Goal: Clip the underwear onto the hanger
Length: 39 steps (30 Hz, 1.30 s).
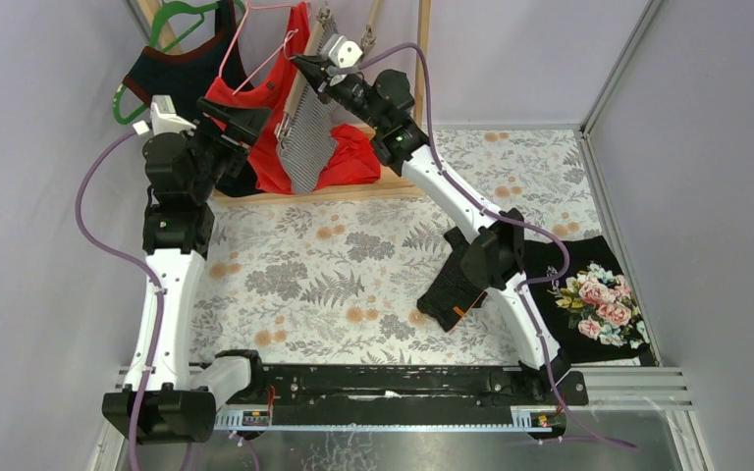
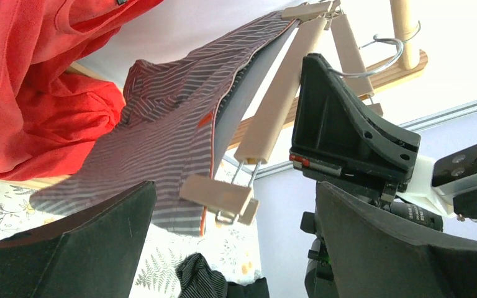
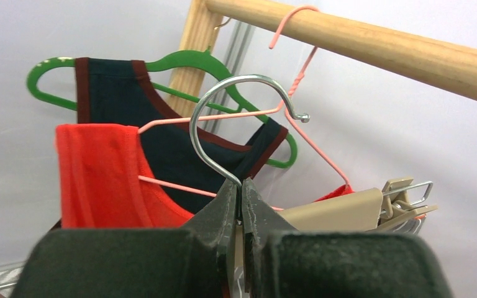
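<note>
Right claw point(image 3: 241, 194) pinches hanger point(image 3: 338, 211) aloft; left claw point(image 2: 235, 208) gapes alongside.

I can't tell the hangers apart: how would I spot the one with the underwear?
Look at the wooden rail at the back. Right of the red top, the right hand pinches a hanger by its metal hook. This one is beige with clips and carries grey striped underwear, unlike the green hanger and pink hanger.
</note>
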Available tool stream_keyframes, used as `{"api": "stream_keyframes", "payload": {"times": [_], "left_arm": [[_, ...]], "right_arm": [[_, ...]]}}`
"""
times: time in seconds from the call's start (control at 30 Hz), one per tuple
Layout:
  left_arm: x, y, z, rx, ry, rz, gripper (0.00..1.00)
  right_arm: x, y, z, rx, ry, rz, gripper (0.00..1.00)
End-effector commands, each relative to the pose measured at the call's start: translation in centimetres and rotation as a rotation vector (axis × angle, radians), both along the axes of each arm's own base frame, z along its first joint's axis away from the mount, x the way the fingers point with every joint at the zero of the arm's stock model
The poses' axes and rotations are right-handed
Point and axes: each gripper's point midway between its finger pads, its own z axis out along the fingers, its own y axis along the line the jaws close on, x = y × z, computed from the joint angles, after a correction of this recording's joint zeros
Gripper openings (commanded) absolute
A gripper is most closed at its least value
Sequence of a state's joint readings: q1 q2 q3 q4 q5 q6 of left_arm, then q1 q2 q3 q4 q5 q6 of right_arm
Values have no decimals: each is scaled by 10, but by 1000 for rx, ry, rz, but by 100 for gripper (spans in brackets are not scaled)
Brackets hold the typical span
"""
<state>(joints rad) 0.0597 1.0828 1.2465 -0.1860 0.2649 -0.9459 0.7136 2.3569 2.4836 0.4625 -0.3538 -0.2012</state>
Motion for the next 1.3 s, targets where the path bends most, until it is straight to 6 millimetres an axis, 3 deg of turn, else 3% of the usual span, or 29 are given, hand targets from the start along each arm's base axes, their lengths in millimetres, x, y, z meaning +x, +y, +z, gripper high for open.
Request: {"api": "stream_keyframes", "payload": {"times": [0.0, 0.27, 0.47, 0.73, 1.03, 1.27], "left_arm": [[0, -2, 2, -9, -37, -22, 100], [2, -2, 3, -27, -68, -17, 100], [7, -13, 0, -98, -84, -87, 100], [7, -20, -6, -330, -123, -149, 100], [-8, -11, -5, -550, -224, -160, 100], [-22, -9, -10, -798, -299, -274, 91]], "right_arm": [[-15, -33, 81, 181, -194, -95, 0], [-2, -50, 83, 245, -180, -123, 0], [2, -56, 83, 257, -155, -112, 0], [6, -68, 84, 281, -71, -86, 0], [10, -70, 84, 291, -3, -90, 0], [10, -72, 85, 315, 26, -71, 0]]}}
